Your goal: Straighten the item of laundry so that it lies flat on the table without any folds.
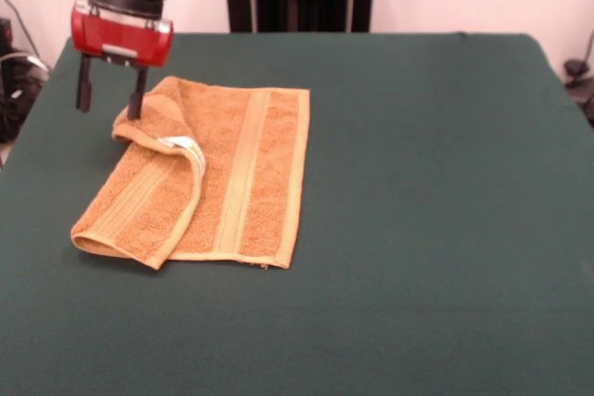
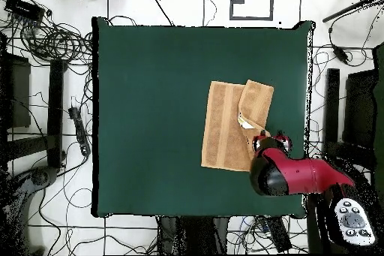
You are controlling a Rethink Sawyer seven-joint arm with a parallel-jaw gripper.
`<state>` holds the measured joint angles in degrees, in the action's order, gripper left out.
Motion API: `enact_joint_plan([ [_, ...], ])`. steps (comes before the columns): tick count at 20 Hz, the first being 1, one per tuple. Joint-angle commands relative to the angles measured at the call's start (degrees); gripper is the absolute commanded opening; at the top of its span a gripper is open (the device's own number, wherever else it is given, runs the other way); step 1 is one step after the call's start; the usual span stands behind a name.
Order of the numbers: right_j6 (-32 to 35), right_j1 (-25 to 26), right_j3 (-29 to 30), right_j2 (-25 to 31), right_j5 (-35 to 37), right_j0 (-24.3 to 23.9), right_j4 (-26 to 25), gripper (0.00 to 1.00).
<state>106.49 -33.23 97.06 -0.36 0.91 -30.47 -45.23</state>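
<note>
gripper [image 1: 110, 95] spread open over the towel [image 1: 237, 169]'s folded-over flap, and the next move looks like pinching that edge to peel it flat on the table [image 1: 418, 183].

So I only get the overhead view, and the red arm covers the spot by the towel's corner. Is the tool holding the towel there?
Observer: No. From the front, the tool is open, and its two fingers are apart with nothing between them.
Operator: Where are they relative to the towel?
Observer: One finger stands at the corner of the towel nearest the robot. The other is beside it, over the bare table. I cannot tell whether the first one touches the cloth.
Operator: And is the folded flap lying flat?
Observer: No, it bulges up in a loose roll, with the white label at its edge.
</note>
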Motion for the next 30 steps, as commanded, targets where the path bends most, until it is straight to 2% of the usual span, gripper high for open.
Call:
enact_joint_plan([
  [1, 9.19, 10.0, -4.29, -0.66, -5.6, 3.85, 3.38, 1.0],
  [6, 8.15, 12.48, -5.93, -0.06, -6.18, 3.54, 4.13, 1.0],
  [12, 7.95, 14.07, -6.8, -1.58, -7.33, 5.38, 5.78, 1.0],
  [14, 7.12, 14.85, -7.1, -0.4, -6.23, 4.66, 5.52, 1.0],
  [20, 6.7, 15.04, -4.43, 1.53, -3.46, 3.06, 5.59, 1.0],
  [21, 6.32, 14.68, -3.89, 2.26, -2.97, 2.49, 5.39, 0.0],
  [24, 6.33, 14.5, -3.62, 1.44, -4.01, 3.14, 4.93, 0.0],
  [28, 5.57, 13.73, -2.47, 4.1, -3.66, 0.64, 4.03, 0.0],
  [30, -0.3, 13.01, 1.09, 14.47, 3.57, -8.43, 2.34, 0.0],
])
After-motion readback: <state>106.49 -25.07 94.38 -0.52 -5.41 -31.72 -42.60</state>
